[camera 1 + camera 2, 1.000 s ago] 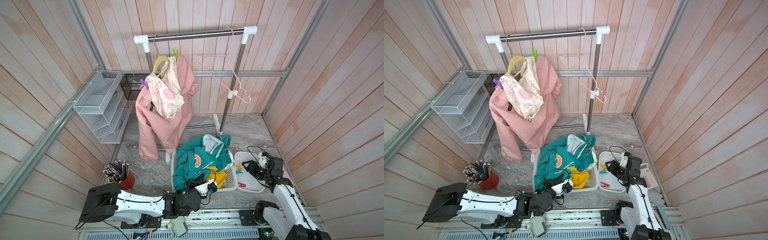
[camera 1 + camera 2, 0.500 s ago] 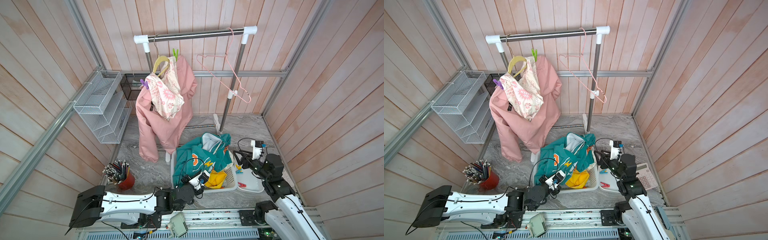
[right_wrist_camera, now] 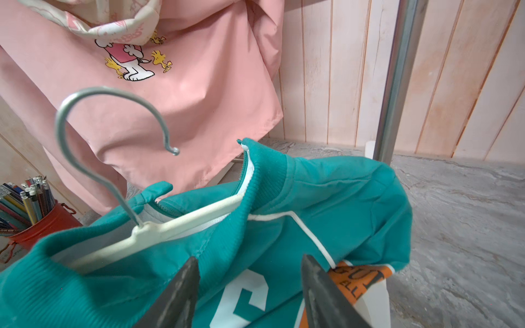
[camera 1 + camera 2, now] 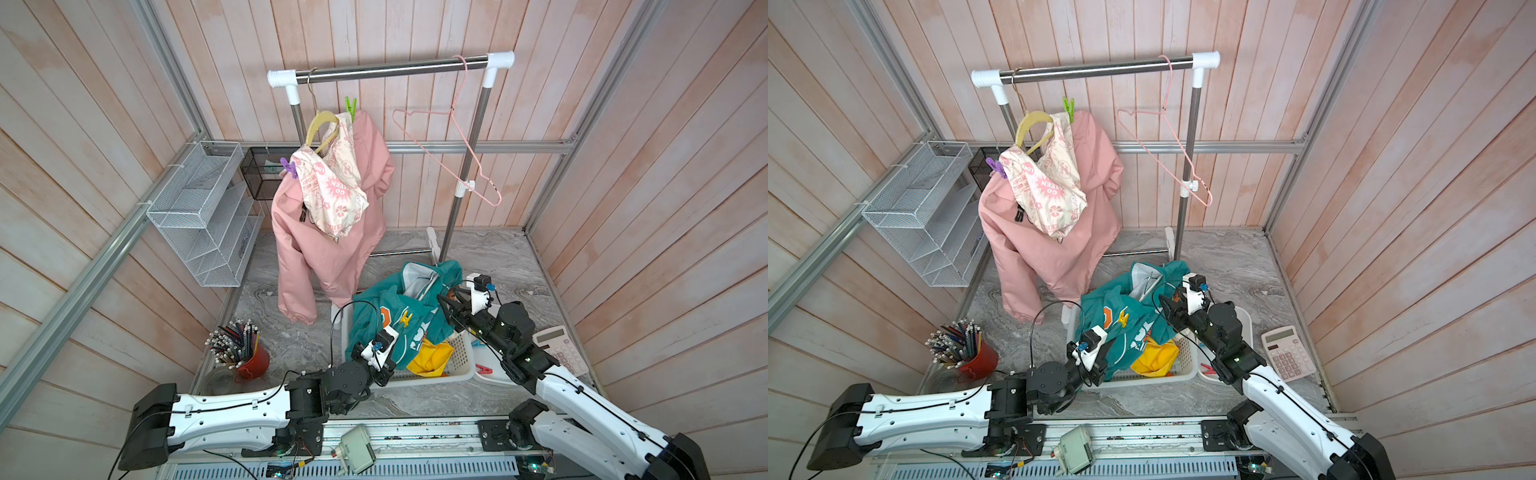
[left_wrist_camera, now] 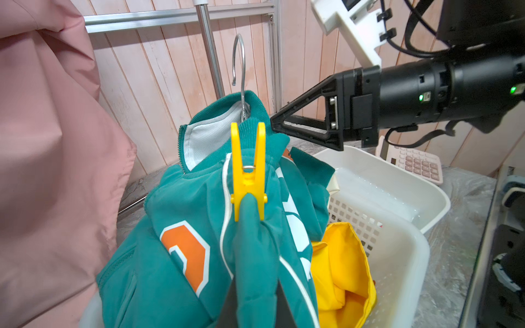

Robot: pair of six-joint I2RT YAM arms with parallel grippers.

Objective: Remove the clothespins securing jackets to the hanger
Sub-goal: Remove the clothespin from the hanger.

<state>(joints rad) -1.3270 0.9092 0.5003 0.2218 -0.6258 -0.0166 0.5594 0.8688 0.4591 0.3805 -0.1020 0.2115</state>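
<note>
A fold of the teal jacket covers the tips of my left claw, and the left wrist view's edge cuts its fingers off. The yellow jacket lies mostly buried under the teal one in the basket; both ends of the white hanger vanish inside the collar.

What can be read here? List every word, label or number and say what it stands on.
"GO GREEN", upside down: cream hood lining of the pink jacket.
"GUT" over "ELL", cut off: orange patch on the teal jacket.
Calculator keys and other lining print: too small to read.
</note>
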